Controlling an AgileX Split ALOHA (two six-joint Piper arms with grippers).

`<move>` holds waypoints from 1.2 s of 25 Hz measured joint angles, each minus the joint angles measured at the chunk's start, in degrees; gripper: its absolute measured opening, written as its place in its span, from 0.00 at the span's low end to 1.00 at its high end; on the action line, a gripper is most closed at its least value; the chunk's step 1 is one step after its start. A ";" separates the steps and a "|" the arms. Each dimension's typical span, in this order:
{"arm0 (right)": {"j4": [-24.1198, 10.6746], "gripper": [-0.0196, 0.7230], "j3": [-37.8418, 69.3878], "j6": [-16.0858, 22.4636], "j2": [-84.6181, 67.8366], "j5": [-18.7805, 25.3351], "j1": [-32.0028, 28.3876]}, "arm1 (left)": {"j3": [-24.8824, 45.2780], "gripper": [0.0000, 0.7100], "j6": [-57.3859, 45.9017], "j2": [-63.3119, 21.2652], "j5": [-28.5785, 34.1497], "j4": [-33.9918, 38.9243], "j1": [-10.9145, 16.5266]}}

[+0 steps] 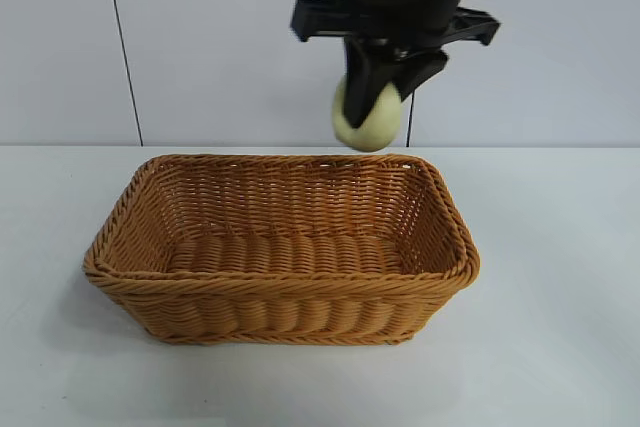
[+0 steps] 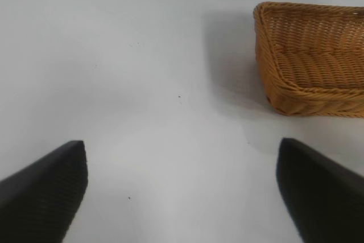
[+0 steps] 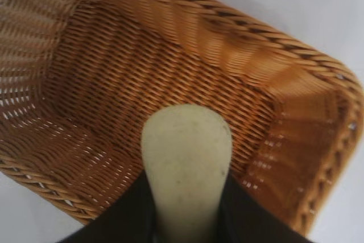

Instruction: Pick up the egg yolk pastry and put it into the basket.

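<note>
White surface (image 1: 560, 347) carries the basket (image 1: 280, 292), directly below the right gripper (image 1: 372, 97) clenched on the egg yolk pastry (image 1: 368, 122), while the left gripper (image 2: 182, 189) waits spread wide.

You see a woven wicker basket (image 1: 280, 257), orange-brown with a braided rim and ribbed weave, a smooth matt cream pastry (image 1: 368, 119) at its one o'clock, matt black fingers (image 2: 45, 189) with fine ribbing, a smooth white matt table (image 1: 560, 347).
</note>
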 joint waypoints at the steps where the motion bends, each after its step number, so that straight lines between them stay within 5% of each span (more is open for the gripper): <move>1: 0.28 0.21 0.00 0.04 1.37 -0.83 0.00 | 0.00 0.98 0.00 0.00 0.00 0.00 0.00; 6: 0.67 0.30 0.00 0.06 4.16 -2.31 0.00 | 0.00 0.98 0.00 0.00 0.00 0.00 0.00; 10: 1.03 0.67 -1.69 -0.27 4.11 -1.33 0.00 | 0.00 0.98 0.00 0.00 0.00 0.00 0.00; 13: 1.10 0.83 -5.56 -0.69 4.11 3.02 0.00 | 0.00 0.98 0.00 0.00 0.00 0.00 0.00; 21: -3.70 0.88 -19.73 -0.03 3.99 16.64 -0.90 | 0.00 0.98 0.00 0.00 0.00 0.05 0.00; 30: -6.63 0.88 -21.25 0.62 3.98 20.61 -14.44 | 0.00 0.98 0.00 0.00 0.00 0.09 0.00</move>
